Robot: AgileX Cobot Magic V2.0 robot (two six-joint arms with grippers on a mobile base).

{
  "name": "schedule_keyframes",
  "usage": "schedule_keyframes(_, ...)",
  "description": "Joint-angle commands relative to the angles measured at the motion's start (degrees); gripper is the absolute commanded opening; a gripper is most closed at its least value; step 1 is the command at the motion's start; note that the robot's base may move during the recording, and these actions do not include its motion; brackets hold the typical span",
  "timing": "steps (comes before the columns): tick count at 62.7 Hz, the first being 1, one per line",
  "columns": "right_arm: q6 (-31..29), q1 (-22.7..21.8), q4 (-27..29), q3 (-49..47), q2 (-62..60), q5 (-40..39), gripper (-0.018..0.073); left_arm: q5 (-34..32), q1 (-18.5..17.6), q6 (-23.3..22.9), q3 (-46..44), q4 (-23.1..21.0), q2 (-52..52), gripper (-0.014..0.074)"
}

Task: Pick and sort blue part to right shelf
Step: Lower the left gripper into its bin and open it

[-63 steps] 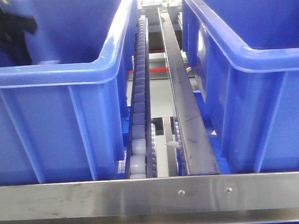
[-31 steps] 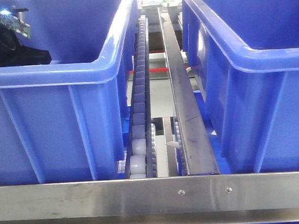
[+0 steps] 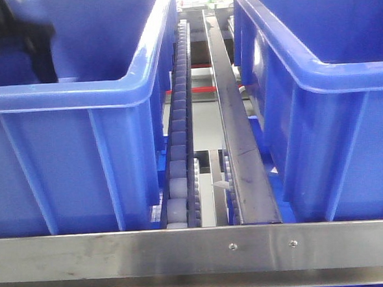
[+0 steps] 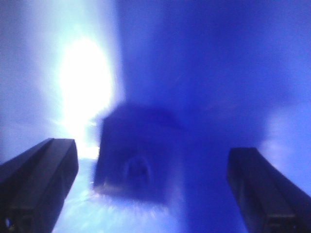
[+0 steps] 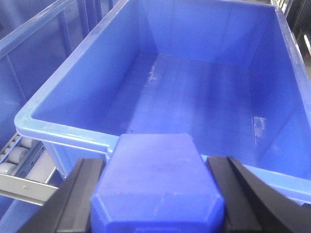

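In the right wrist view my right gripper (image 5: 156, 165) is shut on a blue part (image 5: 158, 191), held just before the near rim of a large blue bin (image 5: 63, 130) whose inside shows nothing. My left gripper (image 4: 153, 160) is open inside another blue bin (image 4: 218, 73). A second blue part (image 4: 138, 150) lies blurred on that bin's floor between the black fingers (image 4: 41, 170), touching neither. The front view shows the right shelf by its steel front bar (image 3: 198, 250), with my left arm (image 3: 16, 37) as a dark blur in the left bin (image 3: 58, 93).
A second big bin (image 3: 324, 77) stands on the right of the shelf. Between the two bins run a roller-wheel rail (image 3: 178, 131) and a dark steel guide rail (image 3: 233, 134). Rollers and a steel bar (image 5: 19, 182) lie below the right gripper's left side.
The dark left arm in the left bin has shifted and is now blurred; half a second ago its circuit board showed sharply. Bins and rails have not moved.
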Motion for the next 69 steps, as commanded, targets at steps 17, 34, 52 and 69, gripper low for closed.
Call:
schedule_keyframes(17,-0.56,-0.06,-0.43,-1.32,1.43,-5.04,0.0297,-10.11,-3.34,0.21,11.69,2.67,-23.20,0.0281)
schedule_keyframes(34,1.38,-0.06,2.51,-4.48,17.41,-9.81,0.0297,-16.38,-3.34,0.21,23.57,3.03,-40.03,0.0125)
schedule_keyframes(52,1.81,-0.06,4.90,-19.69,44.14,-10.06,0.0297,-21.15,-3.34,0.30,34.95,4.31,-55.12,0.0125)
schedule_keyframes(69,2.00,-5.46,4.96,-35.51,67.81,-4.88,0.0297,-21.57,-3.34,0.30,40.26,4.31,-63.69,0.0125)
